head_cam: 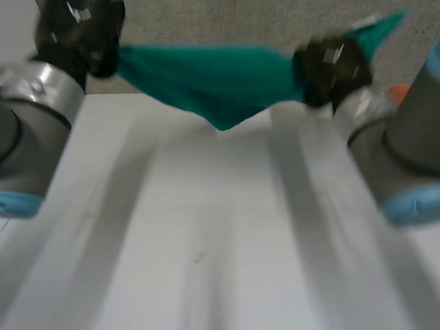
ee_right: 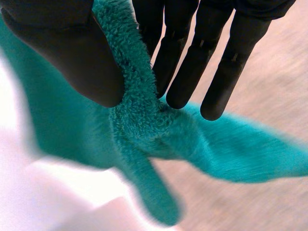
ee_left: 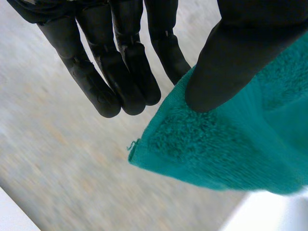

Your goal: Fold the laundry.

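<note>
A teal towel [head_cam: 213,82] hangs stretched above the far edge of the table [head_cam: 206,240], long axis running left to right, its sagging middle pointing down; the left hand [head_cam: 82,34] pinches one corner between thumb and fingers; the right hand [head_cam: 333,69] pinches the bunched opposite end, a tail jutting beyond; white tabletop spreads toward the near edge.

The head view looks down from between and behind the arms onto the white tabletop [head_cam: 206,240], facing its far edge. Each wrist view looks closely along its own hand: left hand [ee_left: 127,62], right hand [ee_right: 192,57]. All three share the teal towel [head_cam: 213,86].
</note>
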